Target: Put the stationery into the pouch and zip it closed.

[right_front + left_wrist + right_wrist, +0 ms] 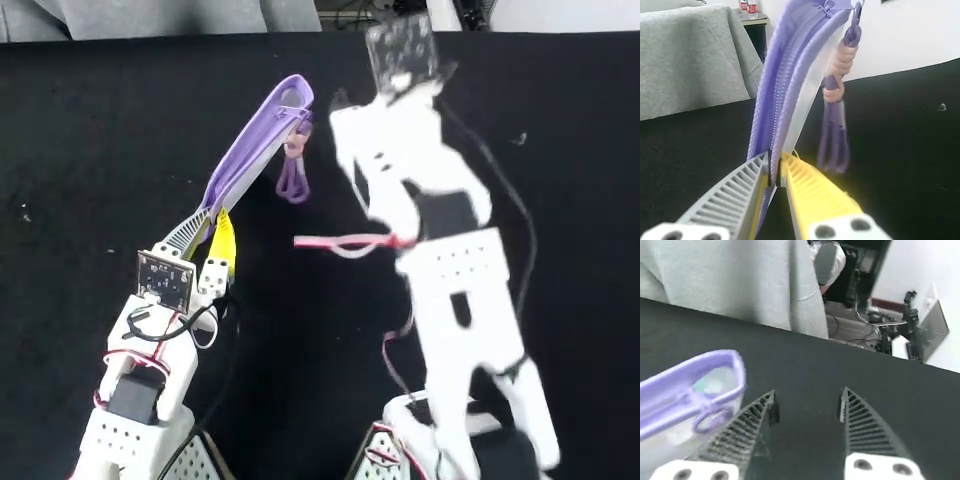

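One end of the pouch sits clamped in the left pincer; right pincer is part open.

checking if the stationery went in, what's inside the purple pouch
The pouch, held up by the left gripper, looks zipped along its edge. Through its clear side only pale blurs show; contents cannot be made out.
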